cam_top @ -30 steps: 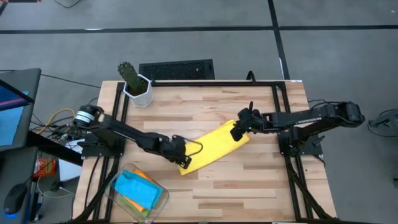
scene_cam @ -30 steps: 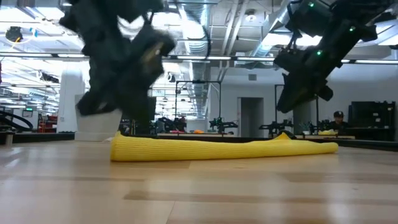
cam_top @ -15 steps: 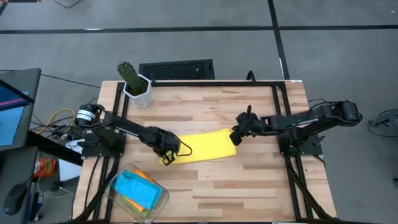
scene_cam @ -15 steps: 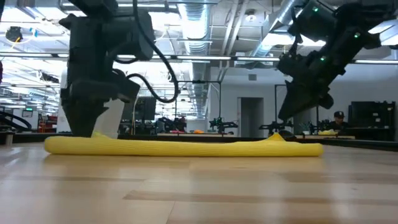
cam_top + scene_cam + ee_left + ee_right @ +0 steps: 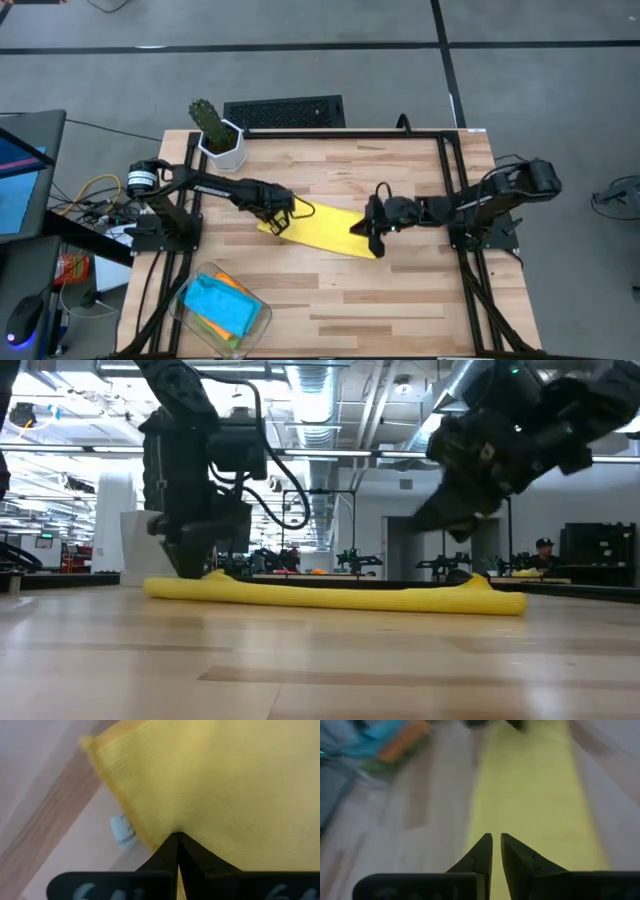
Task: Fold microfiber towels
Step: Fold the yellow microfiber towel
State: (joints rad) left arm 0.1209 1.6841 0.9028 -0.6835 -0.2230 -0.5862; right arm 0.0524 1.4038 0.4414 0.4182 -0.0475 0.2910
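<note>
Two dark arms are working one yellow towel (image 5: pixel 322 229), which is lying folded in a long strip across the middle of the wooden bench (image 5: pixel 400 300). The left pincer (image 5: pixel 279 216) is pressing its closed fingers down on the strip's end nearest the cactus (image 5: pixel 207 119). The right pincer (image 5: pixel 373 232) is hanging over the opposite end, its fingers nearly pressed together with only a thin gap; whether they are gripping cloth is not clear. Pressing on one end this way is probably meant to set the strip straight so that it can be folded again.

The overhead view is showing the layout: the towel is running at a slant between the two pincers, and a clear bin (image 5: pixel 190 291) near the bench's front left corner is holding light blue and orange towels (image 5: pixel 222 304). The low view is showing the yellow towel (image 5: pixel 330 594) resting flat on the bench, with the left pincer (image 5: pixel 192 565) down on its end and the right pincer (image 5: pixel 452 525) appearing to hang above the other. The left wrist view is showing what neither gives: the closed fingertips (image 5: pixel 176 846) resting on the towel's edge beside a small white label (image 5: pixel 121 828). The right wrist view is looking down the strip's length.
</note>
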